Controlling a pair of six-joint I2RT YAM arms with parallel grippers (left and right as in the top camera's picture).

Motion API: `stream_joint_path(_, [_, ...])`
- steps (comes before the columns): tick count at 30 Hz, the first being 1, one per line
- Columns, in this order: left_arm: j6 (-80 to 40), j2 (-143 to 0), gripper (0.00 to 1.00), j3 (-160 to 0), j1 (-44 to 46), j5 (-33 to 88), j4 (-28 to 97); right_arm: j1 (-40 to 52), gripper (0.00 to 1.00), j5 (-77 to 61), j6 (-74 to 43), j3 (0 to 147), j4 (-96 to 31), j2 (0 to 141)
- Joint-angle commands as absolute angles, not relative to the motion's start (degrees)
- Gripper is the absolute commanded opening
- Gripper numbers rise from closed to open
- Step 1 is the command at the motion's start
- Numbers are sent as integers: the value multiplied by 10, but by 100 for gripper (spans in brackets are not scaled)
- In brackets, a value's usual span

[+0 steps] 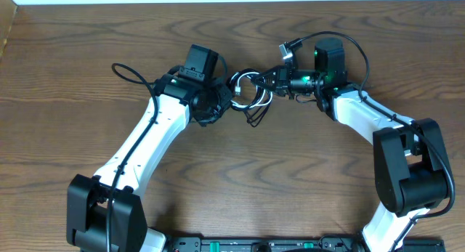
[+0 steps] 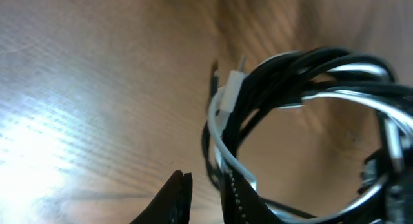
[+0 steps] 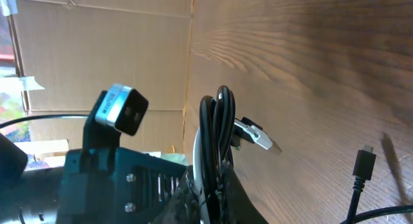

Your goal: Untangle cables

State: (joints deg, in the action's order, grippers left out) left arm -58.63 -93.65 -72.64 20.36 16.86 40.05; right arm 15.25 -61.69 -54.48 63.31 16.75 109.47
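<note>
1. Overhead, the black cable [image 1: 254, 115] and the white cable [image 1: 238, 83] are seen wound together in a small coil at the far middle of the worktop [image 1: 254, 179], between the tips of the two arms.
2. The right end effector [image 1: 276, 79] is clamped on the coil's right side. In the right wrist view the black strands rise upright from its grip, with the white plug [image 3: 255, 135] jutting sideways.
3. The left end effector [image 2: 203, 199] is set against the coil's left side. Only a narrow gap is seen between its fingers, and whether a strand is pinched cannot be told.
4. A loose black plug [image 3: 364, 162] is found near the coil, just above the worktop.
5. The coil is crowded by both wrists. A thick arm cable [image 1: 131, 74] loops out beside the left arm, and a cardboard panel [image 3: 97, 56] stands behind.
</note>
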Motion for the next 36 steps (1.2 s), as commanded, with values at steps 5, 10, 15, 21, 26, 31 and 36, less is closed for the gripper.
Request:
stream_joint_path(5, [-592,-924,26,-726,203,150,385,156,1,-625,-548,637,170,1090])
stream_joint_path(10, [-592,-925,30,-725,203,132,387,156,1,-625,-548,637,170,1090])
stream_joint_path(15, [-592,-926,31,-725,203,114,373,156,1,-625,-548,637,170,1090])
stream_joint_path(21, [-590,-931,33,-725,203,71,350,156,1,-625,-548,637,170,1090])
stream_joint_path(26, [-589,-944,33,-725,203,55,340,156,1,-625,-548,637,170,1090])
stream_joint_path(31, [-519,-946,33,-725,203,55,297,156,1,-625,-548,637,170,1090])
stream_joint_path(36, [-463,-946,33,-725,203,55,267,156,1,-625,-548,637,170,1090])
